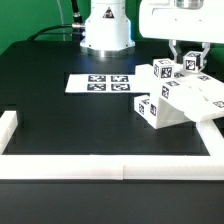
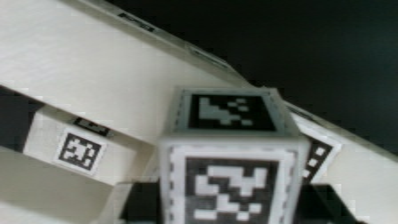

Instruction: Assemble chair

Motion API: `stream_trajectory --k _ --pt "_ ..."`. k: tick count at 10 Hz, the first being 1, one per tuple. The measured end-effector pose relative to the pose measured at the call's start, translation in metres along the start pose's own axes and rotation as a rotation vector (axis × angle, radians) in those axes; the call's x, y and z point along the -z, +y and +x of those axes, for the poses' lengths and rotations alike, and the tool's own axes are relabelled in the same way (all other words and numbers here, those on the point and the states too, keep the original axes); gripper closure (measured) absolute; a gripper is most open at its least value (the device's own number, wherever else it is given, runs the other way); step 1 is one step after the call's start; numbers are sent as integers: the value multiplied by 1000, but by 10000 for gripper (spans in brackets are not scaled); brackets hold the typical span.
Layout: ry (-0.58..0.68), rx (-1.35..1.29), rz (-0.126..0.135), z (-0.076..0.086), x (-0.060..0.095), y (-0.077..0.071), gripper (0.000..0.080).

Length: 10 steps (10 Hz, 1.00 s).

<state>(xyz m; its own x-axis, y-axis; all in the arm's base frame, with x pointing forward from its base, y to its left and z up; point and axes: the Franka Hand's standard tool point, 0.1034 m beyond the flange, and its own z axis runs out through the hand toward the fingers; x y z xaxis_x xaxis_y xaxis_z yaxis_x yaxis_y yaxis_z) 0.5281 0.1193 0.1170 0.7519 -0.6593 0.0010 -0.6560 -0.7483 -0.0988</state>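
White plastic fills the view as the gripper (image 1: 185, 62), narrow and clamped on a tagged block (image 1: 189, 67), hangs directly over the half-built chair (image 1: 185, 100) at the exterior view's right of the black counter (image 1: 70, 120), the block a small cube.

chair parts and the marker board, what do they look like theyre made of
Chair parts: probably solid white plastic, matte, judging by chunky blocks with crisp edges and even colour; their black-and-white tags look like printed stickers.
Marker board: thin, flat and white, paper or card by its look; the pictures leave that open.
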Motion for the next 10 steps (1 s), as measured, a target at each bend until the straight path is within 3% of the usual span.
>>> stream_trajectory --k 3,4,5,6,7,10 --pt "-6 -105 5 -1 0 -1 512" --pt "-6 -104 5 -1 0 -1 353" --pt "-6 -69 5 -1 0 -1 353" --pt "-12 -36 0 -3 0 -2 194" --pt "-23 34 -9 -4 1 -4 163" --pt "-16 258 0 -4 1 -6 151"
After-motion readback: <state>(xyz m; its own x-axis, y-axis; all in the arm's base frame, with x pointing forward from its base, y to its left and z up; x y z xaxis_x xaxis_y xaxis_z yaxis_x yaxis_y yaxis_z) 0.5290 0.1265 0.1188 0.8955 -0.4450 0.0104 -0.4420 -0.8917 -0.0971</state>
